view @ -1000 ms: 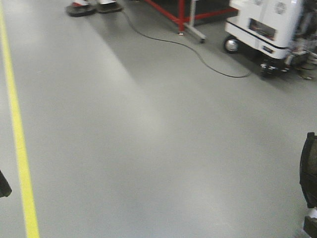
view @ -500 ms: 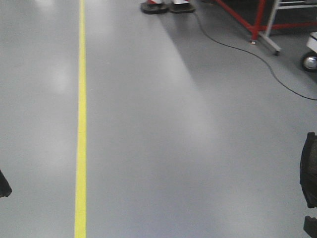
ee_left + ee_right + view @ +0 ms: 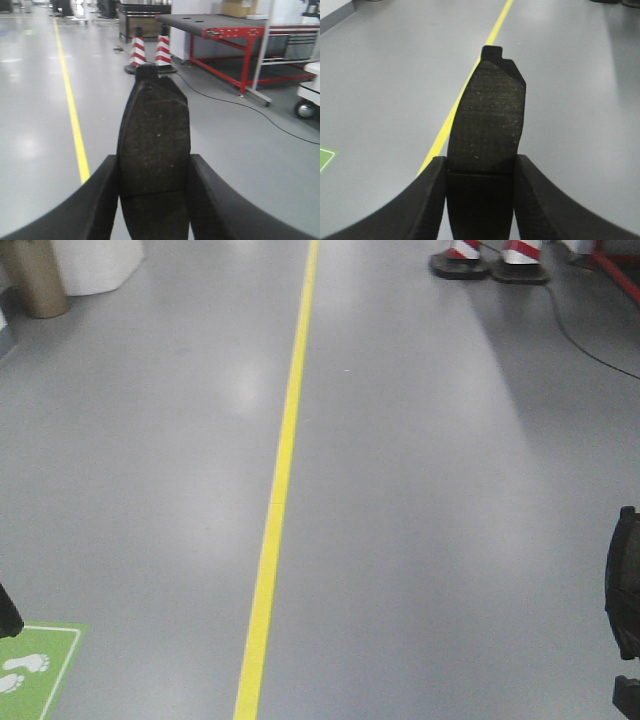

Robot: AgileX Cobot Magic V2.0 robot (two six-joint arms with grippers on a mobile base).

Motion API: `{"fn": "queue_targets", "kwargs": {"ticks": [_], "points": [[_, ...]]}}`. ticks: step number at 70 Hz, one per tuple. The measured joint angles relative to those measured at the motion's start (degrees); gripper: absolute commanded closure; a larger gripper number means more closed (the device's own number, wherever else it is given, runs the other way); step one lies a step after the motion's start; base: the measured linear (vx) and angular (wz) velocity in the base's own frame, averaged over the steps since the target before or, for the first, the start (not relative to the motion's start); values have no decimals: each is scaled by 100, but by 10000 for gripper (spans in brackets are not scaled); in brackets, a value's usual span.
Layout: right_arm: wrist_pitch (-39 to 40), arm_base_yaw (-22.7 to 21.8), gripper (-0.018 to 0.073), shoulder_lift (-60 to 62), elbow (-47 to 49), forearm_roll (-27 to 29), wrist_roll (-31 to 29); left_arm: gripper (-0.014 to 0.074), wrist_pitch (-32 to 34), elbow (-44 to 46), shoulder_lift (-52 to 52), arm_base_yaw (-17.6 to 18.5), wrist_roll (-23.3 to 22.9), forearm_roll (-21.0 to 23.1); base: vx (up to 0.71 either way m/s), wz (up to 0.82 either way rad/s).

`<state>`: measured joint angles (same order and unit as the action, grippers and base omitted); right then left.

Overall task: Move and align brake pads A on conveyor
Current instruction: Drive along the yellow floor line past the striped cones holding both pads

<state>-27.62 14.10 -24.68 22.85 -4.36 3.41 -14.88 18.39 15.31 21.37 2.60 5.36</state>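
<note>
Each gripper holds one of the brake pads A upright over the bare floor. In the left wrist view a dark grey curved pad [image 3: 154, 130] with a thin groove stands between the black fingers, and my left gripper [image 3: 154, 180] is shut on it. My right gripper [image 3: 481, 192] is shut on a second pad [image 3: 487, 120]. That pad's edge [image 3: 625, 580] also shows at the right border of the front view. A flat dark grey top with red side edges, apparently the conveyor [image 3: 215, 21], stands far off at the back right.
A yellow floor line [image 3: 280, 480] runs down the grey floor. Two red-and-white cones [image 3: 149, 50] stand near a black cable [image 3: 235, 102]. A green footprint mat [image 3: 35, 665] lies at bottom left. A brown tube [image 3: 35, 278] is at top left, a white wheeled cart [image 3: 309, 95] at right.
The front view has swung left: the yellow line and the cone bases slid right, the red frame mostly and the white cart fully left the frame, and the green mat appeared. Both pads stay gripped.
</note>
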Motion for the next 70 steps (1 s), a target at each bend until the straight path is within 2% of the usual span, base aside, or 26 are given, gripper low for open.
{"fn": "queue_targets", "kwargs": {"ticks": [30, 70], "points": [[0, 0, 524, 0, 0, 0, 0, 594, 0, 0, 0, 0, 0, 0, 26, 28], [-12, 0, 524, 0, 0, 0, 0, 594, -1, 0, 0, 0, 0, 0, 47, -13]]}}
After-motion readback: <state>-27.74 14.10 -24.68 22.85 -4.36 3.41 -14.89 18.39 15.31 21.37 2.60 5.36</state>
